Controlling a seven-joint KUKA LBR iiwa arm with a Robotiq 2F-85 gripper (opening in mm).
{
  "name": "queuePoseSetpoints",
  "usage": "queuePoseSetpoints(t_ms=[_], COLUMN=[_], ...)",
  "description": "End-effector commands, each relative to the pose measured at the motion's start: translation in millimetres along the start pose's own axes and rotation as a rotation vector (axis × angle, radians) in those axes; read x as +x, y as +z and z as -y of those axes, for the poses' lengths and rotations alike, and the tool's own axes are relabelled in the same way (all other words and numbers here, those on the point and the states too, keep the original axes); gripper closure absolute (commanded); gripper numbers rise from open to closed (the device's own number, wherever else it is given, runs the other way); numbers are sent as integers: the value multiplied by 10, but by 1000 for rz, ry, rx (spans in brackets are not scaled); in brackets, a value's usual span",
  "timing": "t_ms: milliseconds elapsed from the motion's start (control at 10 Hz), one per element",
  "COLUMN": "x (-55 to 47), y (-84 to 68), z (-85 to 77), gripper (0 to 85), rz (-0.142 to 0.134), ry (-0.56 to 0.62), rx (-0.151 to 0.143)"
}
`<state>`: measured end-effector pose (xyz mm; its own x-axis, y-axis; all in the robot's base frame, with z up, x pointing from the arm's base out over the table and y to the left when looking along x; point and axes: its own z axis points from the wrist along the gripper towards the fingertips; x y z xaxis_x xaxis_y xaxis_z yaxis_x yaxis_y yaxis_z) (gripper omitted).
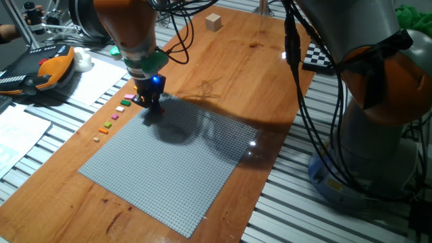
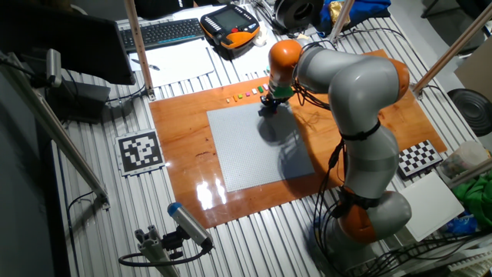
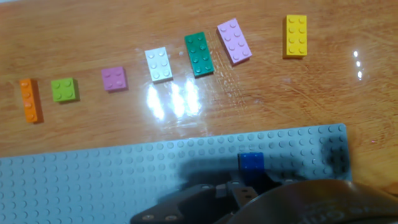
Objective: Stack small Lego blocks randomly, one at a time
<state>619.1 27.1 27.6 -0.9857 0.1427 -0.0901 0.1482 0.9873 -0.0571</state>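
Observation:
My gripper (image 1: 150,104) stands low over the far corner of the grey baseplate (image 1: 175,169). In the hand view its dark fingers (image 3: 231,186) sit close together at the bottom edge, and what lies between them is hidden. A blue brick (image 3: 252,162) sits on the baseplate (image 3: 93,180) just ahead of the fingers. Beyond the plate, small Lego bricks lie in a row on the wood: orange (image 3: 29,99), lime (image 3: 64,89), pink (image 3: 114,79), white (image 3: 159,64), green (image 3: 199,54), lilac (image 3: 234,41) and yellow (image 3: 296,36). The row also shows in both fixed views (image 1: 116,116).
A tan wooden cube (image 1: 214,22) stands at the far end of the wooden board. An orange teach pendant (image 1: 47,67) and papers lie to the left. A checkerboard (image 2: 419,158) and a printed marker (image 2: 140,151) flank the board. My arm's base (image 2: 369,215) stands at the board's near edge.

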Motion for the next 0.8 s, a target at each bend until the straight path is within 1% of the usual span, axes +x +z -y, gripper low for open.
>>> queuePoseSetpoints(t_ms=[0,300,500,600,700], x=[-16,-36,-51,-54,-51], y=[-18,-78,-171,-245,-303], z=[23,20,22,29,36], gripper=[510,510,510,510,510], rz=[3,-1,-7,-11,-22], ry=[4,5,7,8,2], rx=[2,5,19,32,35])
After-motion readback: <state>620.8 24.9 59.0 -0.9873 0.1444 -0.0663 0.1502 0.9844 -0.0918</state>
